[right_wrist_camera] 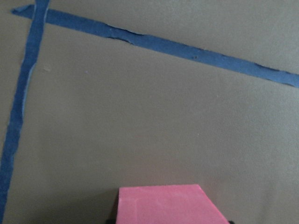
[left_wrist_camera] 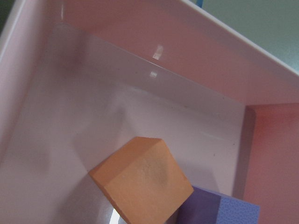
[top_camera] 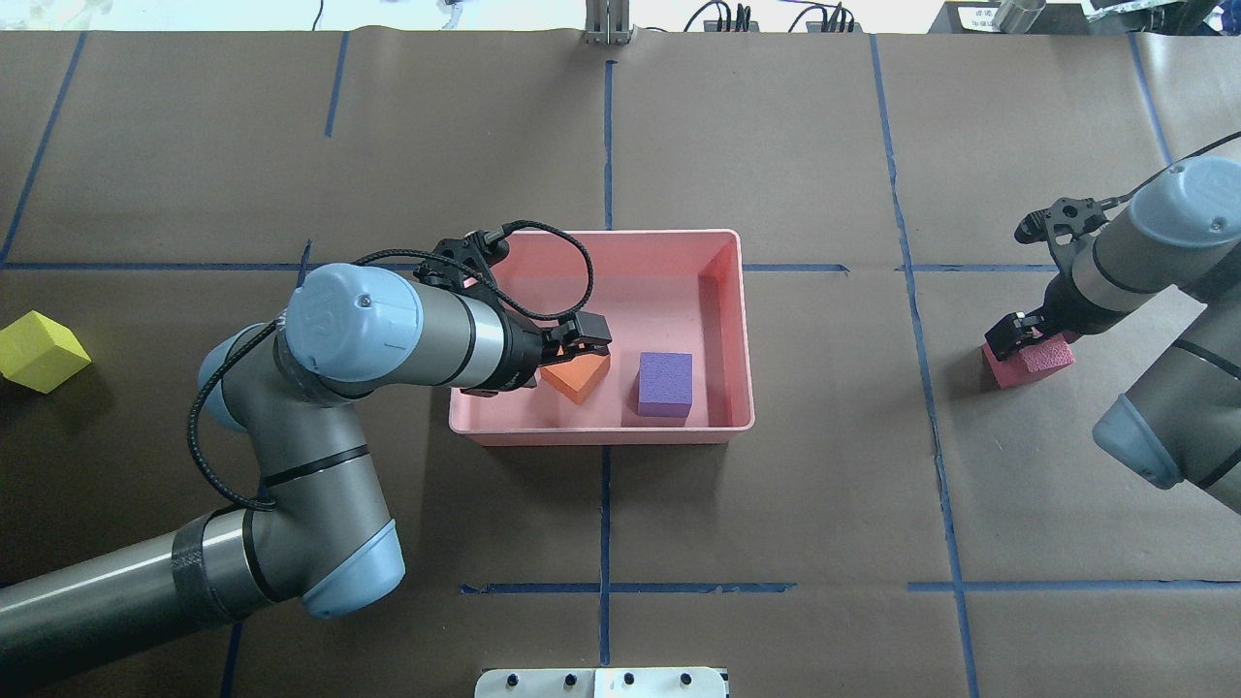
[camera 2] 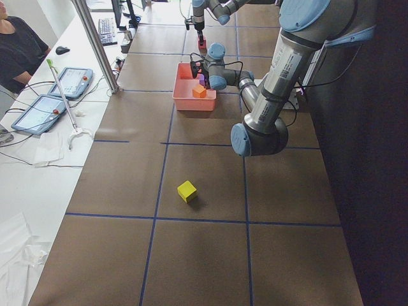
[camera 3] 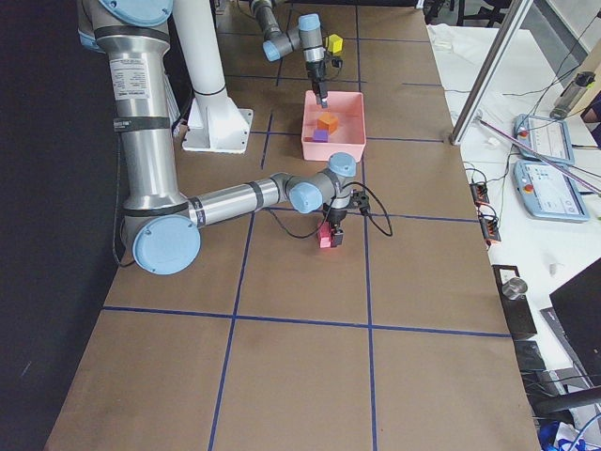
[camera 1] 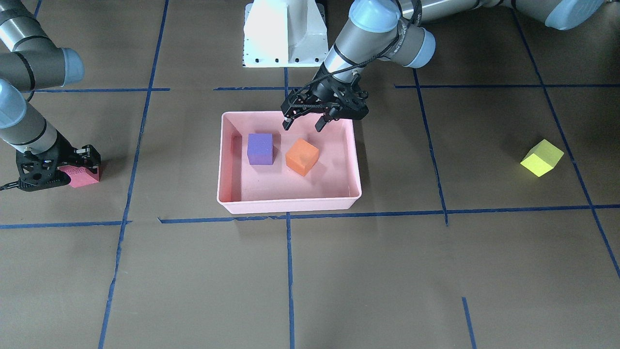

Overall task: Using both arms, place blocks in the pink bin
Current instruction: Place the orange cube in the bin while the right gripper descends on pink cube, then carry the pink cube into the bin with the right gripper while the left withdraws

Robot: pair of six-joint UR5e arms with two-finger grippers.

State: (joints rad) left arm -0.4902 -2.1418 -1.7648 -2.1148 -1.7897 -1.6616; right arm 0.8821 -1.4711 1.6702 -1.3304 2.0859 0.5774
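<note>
Two blocks in, two to go

Left pincer hangs open and empty just over the orange block, which sits beside the purple block in the pink bin — drop-off spot, I'd guess. Right pincer straddles the red-pink block on the tabletop for a pickup — can't tell if it's clamped yet.

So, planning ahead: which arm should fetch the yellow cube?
Left: the yellow-green block lies on its side, and the left gripper hangs open, empty, over the pink bin; the right gripper straddles the red-pink block.
</note>
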